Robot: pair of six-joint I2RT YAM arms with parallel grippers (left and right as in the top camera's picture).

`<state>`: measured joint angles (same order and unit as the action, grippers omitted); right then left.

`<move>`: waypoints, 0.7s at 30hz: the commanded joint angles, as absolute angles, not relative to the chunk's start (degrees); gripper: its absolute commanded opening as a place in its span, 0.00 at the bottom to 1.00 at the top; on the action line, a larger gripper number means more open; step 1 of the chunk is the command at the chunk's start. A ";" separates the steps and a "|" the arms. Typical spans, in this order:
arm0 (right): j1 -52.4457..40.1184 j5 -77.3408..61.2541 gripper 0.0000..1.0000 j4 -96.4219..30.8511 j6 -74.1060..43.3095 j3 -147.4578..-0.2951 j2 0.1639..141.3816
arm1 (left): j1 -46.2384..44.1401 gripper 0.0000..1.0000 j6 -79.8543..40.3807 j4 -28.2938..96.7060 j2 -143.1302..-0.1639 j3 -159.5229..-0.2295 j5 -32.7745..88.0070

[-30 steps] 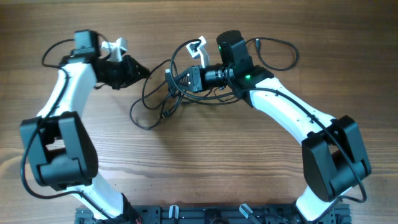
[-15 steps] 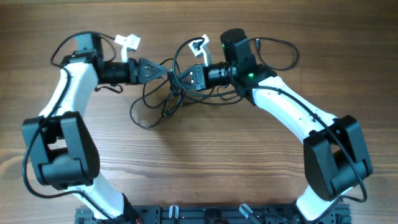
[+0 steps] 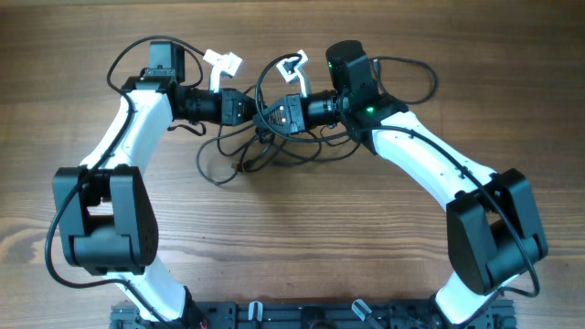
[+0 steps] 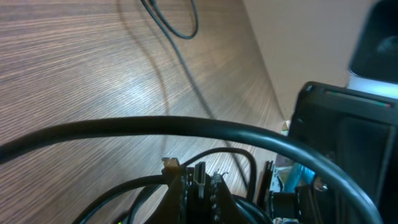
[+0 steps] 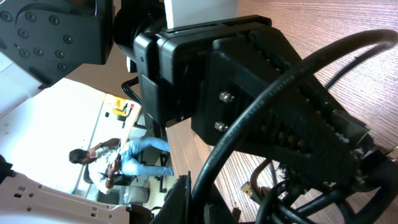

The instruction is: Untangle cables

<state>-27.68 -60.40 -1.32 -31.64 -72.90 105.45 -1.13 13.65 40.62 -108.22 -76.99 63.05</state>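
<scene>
The thin black cables (image 3: 259,139) hang in a tangled bundle over the brown wood-grain table (image 3: 302,238), just above the middle of the overhead frame. Loose loops spill from the bundle towards the lower left and the right.

Both arms reach in over the knot from opposite sides, and their tips nearly meet at its top.

The left gripper (image 3: 253,110) comes in from the left of the frame. Its jaws are drawn together. In the left wrist view (image 4: 200,186) a narrow dark strand of the bundle stands pinched between the fingertips, at the bottom centre. One cable (image 4: 155,124) arcs across that frame just in front of them, above the table.

The right gripper (image 3: 267,117) comes in from the right, just beside the other. It is closed too. In the right wrist view (image 5: 196,205) a black cable (image 5: 273,106) rises from between the fingers at the bottom centre. It sweeps up to the right edge across the left gripper's black body, which fills the middle of that frame.

More strands crowd the lower right corner of the right wrist view. A thicker black wire (image 3: 416,82) loops beside the right arm in the upper right of the overhead frame, apart from the bundle.
</scene>
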 commanded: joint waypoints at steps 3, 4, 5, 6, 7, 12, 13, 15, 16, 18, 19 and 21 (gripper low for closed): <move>-27.70 -61.93 0.04 -0.80 -31.64 -73.54 104.03 | 0.60 0.04 7.92 39.24 -108.55 -76.79 56.82; -27.70 -61.41 0.04 -0.91 -31.68 -73.54 104.03 | 1.17 0.04 6.98 39.16 -108.55 -76.79 56.40; -27.70 -60.95 0.04 -0.95 -31.68 -73.54 104.03 | 1.56 0.04 6.59 39.13 -108.55 -76.79 56.25; -27.70 -60.51 0.04 -0.99 -31.70 -73.54 104.03 | 2.11 0.04 6.35 39.18 -108.55 -76.79 56.25; -27.70 -59.64 0.04 -1.39 -31.68 -73.54 104.03 | 2.85 0.04 5.41 39.16 -108.55 -76.79 56.25; -27.73 -51.90 0.04 -6.90 -31.46 -73.54 104.03 | 6.55 0.04 3.31 39.24 -108.55 -76.79 56.25; -27.73 -49.45 0.04 -8.62 -31.40 -73.54 104.03 | 7.31 0.04 2.92 39.29 -108.55 -76.79 56.25; -27.73 -44.21 0.04 -12.27 -30.96 -73.54 104.03 | 8.78 0.04 2.48 39.44 -108.55 -76.79 56.27; -27.73 -41.32 0.04 -14.46 -30.24 -73.54 104.03 | 9.78 0.04 2.48 39.64 -108.55 -76.79 56.27; -27.73 -37.60 0.04 -17.56 -29.43 -73.54 104.03 | 10.92 0.04 2.46 39.86 -108.55 -76.79 56.27; -27.73 -35.94 0.04 -19.00 -28.97 -73.54 104.03 | 11.38 0.04 2.46 39.90 -108.55 -76.79 56.29; -27.73 -32.80 0.04 -21.28 -28.47 -73.54 104.03 | 12.05 0.04 2.39 39.94 -108.55 -76.77 56.29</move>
